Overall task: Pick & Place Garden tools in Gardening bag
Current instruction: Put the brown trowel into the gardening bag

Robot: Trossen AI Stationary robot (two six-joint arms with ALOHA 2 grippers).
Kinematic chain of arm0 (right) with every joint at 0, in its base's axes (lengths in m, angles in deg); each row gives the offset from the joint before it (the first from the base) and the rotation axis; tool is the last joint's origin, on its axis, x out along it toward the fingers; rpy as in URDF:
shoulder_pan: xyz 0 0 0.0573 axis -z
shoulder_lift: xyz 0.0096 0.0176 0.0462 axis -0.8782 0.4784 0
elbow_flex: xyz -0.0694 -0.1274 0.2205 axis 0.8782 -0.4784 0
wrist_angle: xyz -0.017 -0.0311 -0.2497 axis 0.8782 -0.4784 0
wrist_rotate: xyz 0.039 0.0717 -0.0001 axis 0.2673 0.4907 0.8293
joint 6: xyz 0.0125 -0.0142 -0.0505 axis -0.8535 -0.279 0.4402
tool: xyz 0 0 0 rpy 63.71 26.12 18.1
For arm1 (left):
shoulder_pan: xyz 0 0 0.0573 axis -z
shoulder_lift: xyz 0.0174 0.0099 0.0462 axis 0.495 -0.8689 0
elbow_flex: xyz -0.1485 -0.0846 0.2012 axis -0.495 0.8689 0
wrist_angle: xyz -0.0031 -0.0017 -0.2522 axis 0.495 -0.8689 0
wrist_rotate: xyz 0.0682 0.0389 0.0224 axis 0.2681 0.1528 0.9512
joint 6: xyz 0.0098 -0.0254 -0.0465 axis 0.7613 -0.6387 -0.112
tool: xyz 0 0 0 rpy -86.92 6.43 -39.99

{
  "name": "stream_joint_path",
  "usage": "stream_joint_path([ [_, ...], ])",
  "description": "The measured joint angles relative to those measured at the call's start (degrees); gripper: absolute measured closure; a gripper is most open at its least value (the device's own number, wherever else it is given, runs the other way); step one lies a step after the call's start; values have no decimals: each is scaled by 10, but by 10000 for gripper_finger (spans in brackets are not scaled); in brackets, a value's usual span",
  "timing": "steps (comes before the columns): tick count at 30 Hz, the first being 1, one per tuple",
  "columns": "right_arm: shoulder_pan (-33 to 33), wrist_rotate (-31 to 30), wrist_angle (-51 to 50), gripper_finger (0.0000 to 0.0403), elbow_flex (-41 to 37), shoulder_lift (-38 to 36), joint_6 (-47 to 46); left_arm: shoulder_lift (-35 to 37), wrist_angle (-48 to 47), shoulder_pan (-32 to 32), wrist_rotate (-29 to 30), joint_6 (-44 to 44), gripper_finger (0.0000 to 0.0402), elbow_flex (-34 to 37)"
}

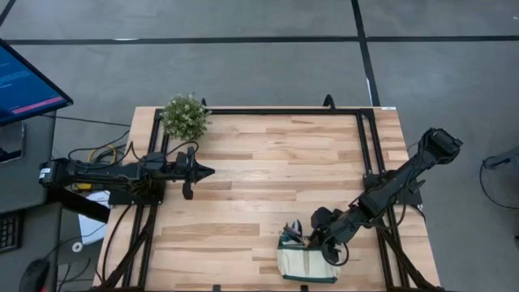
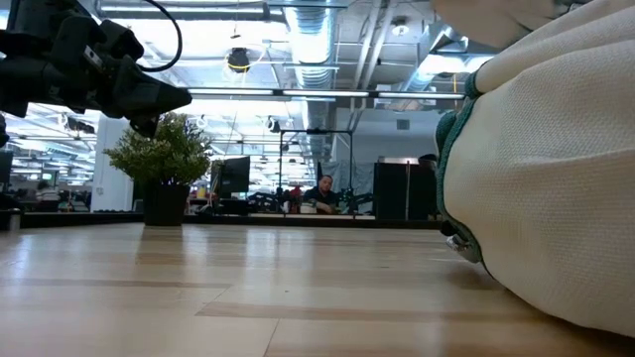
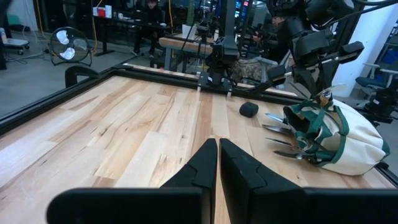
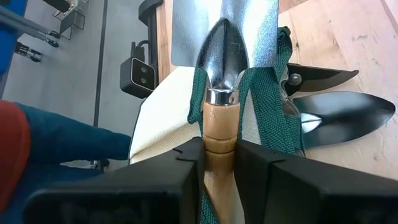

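The beige gardening bag [image 1: 306, 264] with green straps lies on its side near the table's near edge. Silver tool heads [image 3: 280, 134] stick out of its mouth. My right gripper [image 1: 314, 237] is over the bag's mouth, shut on a wooden-handled trowel [image 4: 222, 37] between the two green straps [image 4: 268, 106]. Dark pruning shears [image 4: 317, 78] and another trowel head [image 4: 348, 115] lie beside it. My left gripper [image 1: 209, 171] is shut and empty above the table's left half, also seen in its wrist view [image 3: 217, 155]. My right gripper pinches the trowel's wooden handle [image 4: 219, 127] between its two fingers, just behind the metal ferrule. The handle runs along the fingers, with the metal head pointing away from the gripper. The head lies over the bag's canvas between the straps.
A bushy potted plant [image 1: 186, 117] stands at the table's far left corner. A small dark object [image 3: 249, 109] sits on the table near the bag. Black frame rails [image 1: 369, 146] run along the table's edges. Bare wood [image 1: 268, 178] lies between the arms. A person [image 2: 323, 191] sits far behind.
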Motion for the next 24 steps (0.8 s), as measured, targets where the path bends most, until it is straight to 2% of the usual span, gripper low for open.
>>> stream_joint_path([
  [13, 11, -2, 0, 351, 0, 0, -4, 0, 9, 0, 0, -12, 384, 0],
  [16, 12, -2, 0, 351, 0, 0, -6, 0, 29, 0, 0, -90, 384, 0],
  [22, 11, -2, 0, 351, 0, 0, -7, 0, 137, 0, -12, -244, 384, 0],
  [24, 11, -2, 0, 351, 0, 0, -7, 0, 161, 0, 1, -271, 384, 0],
])
